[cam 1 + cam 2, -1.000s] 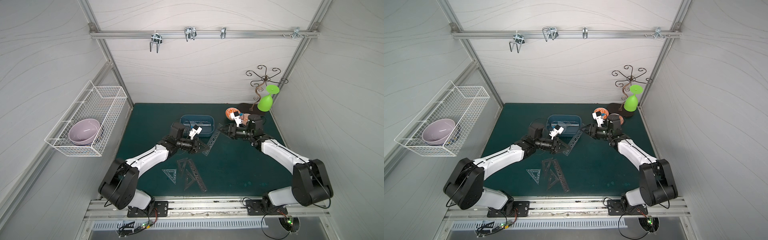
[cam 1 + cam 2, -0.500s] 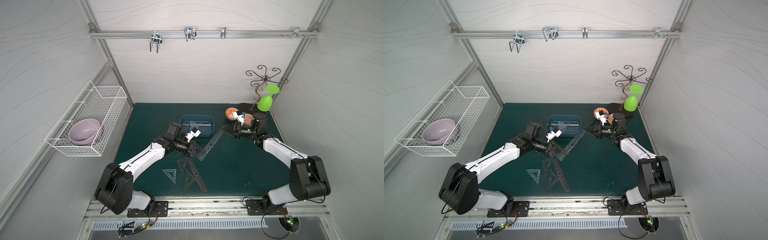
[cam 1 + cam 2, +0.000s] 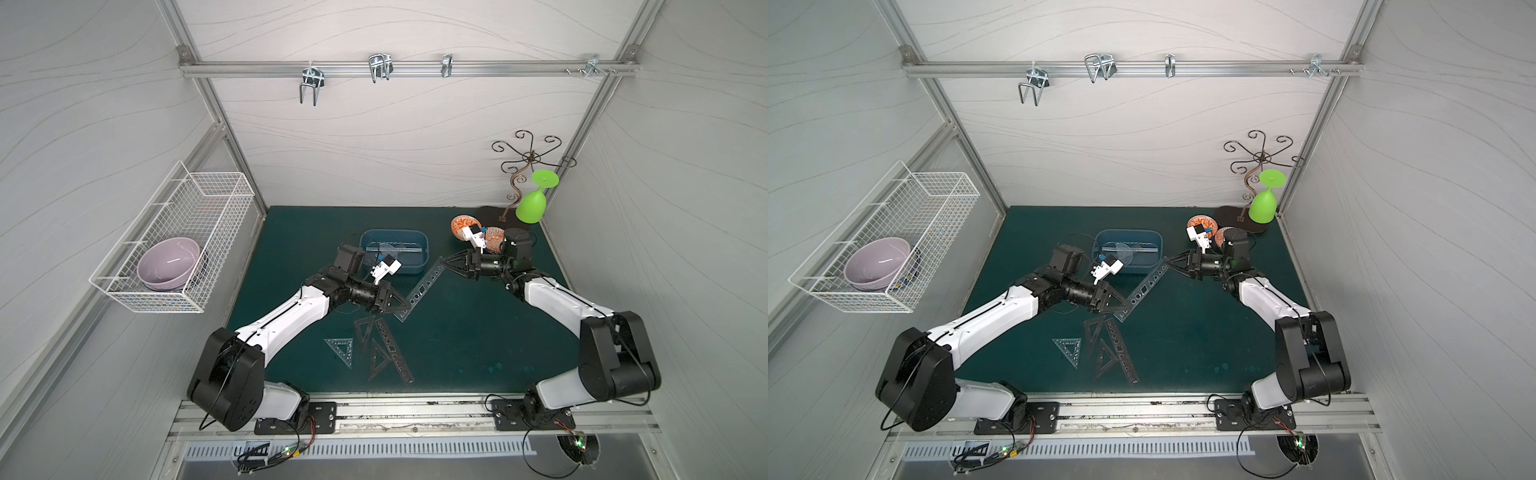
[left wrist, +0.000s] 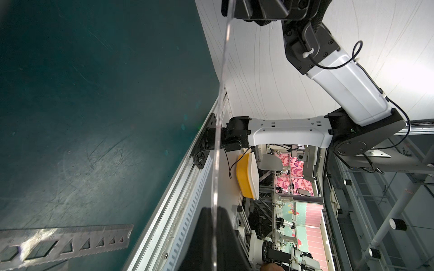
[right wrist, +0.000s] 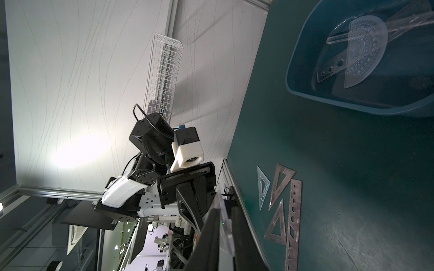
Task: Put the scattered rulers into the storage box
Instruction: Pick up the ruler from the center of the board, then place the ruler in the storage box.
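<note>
Closing since the earlier frame, our right gripper (image 3: 448, 261) clamped the upper tip of the stencil strip (image 3: 422, 289) at frame centre, just right of the storage box (image 3: 415, 269), while our left gripper (image 3: 397, 308) pinched its lower end; we judged the left should release first.

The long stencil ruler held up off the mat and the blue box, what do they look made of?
Stencil ruler: likely thin see-through plastic, smoky and glossy; the mat shows through it. Blue box: probably moulded plastic, dull dusty-blue finish, rounded corners, one-piece rim.
</note>
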### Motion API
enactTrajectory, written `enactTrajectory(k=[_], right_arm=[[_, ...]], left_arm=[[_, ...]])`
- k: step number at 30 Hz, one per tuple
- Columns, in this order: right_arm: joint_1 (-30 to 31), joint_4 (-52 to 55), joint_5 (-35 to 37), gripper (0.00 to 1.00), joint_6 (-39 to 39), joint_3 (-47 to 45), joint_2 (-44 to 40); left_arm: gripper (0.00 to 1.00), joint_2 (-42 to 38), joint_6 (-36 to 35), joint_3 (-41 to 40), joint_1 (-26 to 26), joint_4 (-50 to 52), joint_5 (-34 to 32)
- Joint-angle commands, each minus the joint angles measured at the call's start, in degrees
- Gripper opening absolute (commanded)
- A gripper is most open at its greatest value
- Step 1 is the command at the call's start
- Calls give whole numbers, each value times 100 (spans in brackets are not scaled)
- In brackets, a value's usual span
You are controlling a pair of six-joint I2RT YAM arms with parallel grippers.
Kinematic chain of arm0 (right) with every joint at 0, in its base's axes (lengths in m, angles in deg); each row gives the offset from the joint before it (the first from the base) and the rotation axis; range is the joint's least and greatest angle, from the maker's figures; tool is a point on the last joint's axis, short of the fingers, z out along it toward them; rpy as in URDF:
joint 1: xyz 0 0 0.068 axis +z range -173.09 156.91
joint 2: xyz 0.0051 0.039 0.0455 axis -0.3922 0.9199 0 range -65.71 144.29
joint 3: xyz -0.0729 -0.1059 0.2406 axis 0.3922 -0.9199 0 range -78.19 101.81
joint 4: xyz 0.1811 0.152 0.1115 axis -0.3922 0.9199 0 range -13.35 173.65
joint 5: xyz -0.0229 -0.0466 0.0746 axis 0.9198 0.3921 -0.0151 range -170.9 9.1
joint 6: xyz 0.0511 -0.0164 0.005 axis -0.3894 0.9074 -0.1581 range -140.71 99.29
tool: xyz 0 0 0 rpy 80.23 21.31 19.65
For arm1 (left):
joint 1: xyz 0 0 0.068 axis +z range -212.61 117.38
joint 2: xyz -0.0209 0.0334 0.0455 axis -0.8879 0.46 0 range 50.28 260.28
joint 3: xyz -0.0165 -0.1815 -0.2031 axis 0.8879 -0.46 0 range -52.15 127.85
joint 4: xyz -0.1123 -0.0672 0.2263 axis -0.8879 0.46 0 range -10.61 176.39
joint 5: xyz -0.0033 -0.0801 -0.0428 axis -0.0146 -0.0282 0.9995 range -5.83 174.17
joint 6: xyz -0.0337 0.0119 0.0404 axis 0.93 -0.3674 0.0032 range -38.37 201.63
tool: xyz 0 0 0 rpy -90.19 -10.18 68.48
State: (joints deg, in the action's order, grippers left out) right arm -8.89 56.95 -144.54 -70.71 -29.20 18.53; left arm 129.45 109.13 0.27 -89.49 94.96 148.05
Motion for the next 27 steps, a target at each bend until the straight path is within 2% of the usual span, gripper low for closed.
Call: enactTrajectory(k=[1,2,3,5,7,10,15,17,22,27], right_arm=[[32,-27,41,7,30,36,-41],[35,114,99,4,76,84,-37],[35,323,156,0,171,151,-12],[22,651,317,0,296,323,54],[2,728,598,0,240,509,129],[-11,936,1233,0,237,871,259],[93,1041,2513,0,298,1436,703],[192,1004,2920,0,328,1682,987],[429,815,3543,0,376,2601,1961],[587,819,3743,0,482,3590,2815]], left_arm=[[0,-115,-132,42,27,-22,-38],[0,-106,-144,53,24,30,-90],[5,-92,-228,101,33,187,-197],[26,-69,-421,260,58,516,-398],[45,-106,-481,419,167,830,-998],[61,-155,-235,714,633,1405,-2201],[69,-416,41,878,1444,1954,-3941],[70,-498,62,883,1561,1967,-4328],[71,-394,-9,954,1571,1920,-4621],[71,-97,18,919,1571,1774,-4516]])
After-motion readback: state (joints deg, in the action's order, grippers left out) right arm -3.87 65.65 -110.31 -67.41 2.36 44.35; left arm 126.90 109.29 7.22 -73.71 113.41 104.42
